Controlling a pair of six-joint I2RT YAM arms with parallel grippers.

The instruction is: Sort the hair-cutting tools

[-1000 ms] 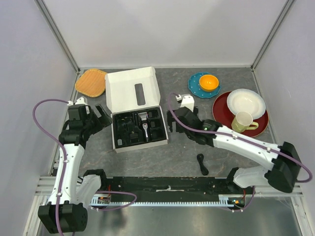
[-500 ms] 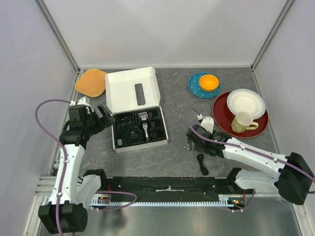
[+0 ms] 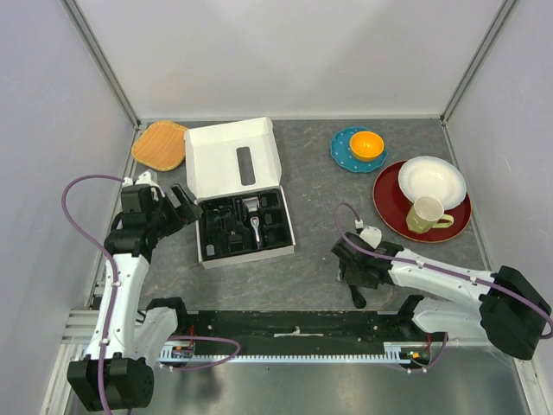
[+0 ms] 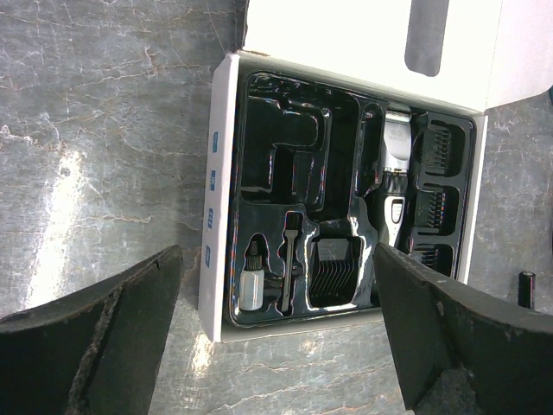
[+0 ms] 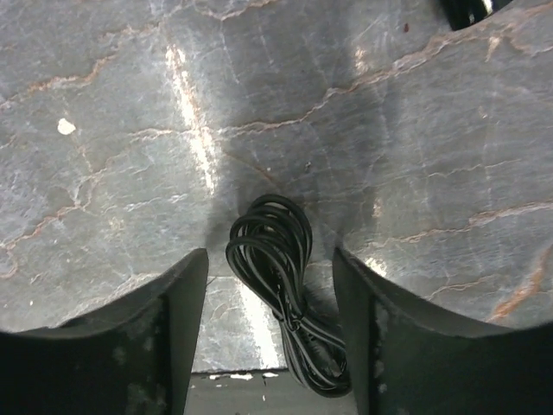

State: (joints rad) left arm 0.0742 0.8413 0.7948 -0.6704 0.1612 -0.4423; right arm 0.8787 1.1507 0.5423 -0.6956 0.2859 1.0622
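The white box (image 3: 233,160) lies open, its black tray holding the black-and-silver clipper (image 3: 254,216) (image 4: 393,181), comb guards (image 4: 335,270), a thin brush (image 4: 289,264) and a small white bottle (image 4: 251,287). My left gripper (image 3: 185,206) (image 4: 278,285) hangs open just left of the tray, holding nothing. A coiled black cable (image 3: 356,297) (image 5: 275,259) lies on the table near the front edge. My right gripper (image 3: 352,275) (image 5: 270,290) is lowered over it, open, one finger (image 5: 177,333) on each side of the coil, with gaps showing on both sides.
A woven orange mat (image 3: 161,144) lies at the back left. A teal plate (image 3: 346,156) with an orange bowl (image 3: 366,144) sits at the back right, beside a red plate (image 3: 389,203) carrying a white bowl (image 3: 431,181) and a cup (image 3: 425,213). The black front rail (image 3: 294,327) runs just in front of the cable.
My right arm swung from beside the box down to the front of the table, over the cable, and its jaws have narrowed. The left gripper edged towards the box.
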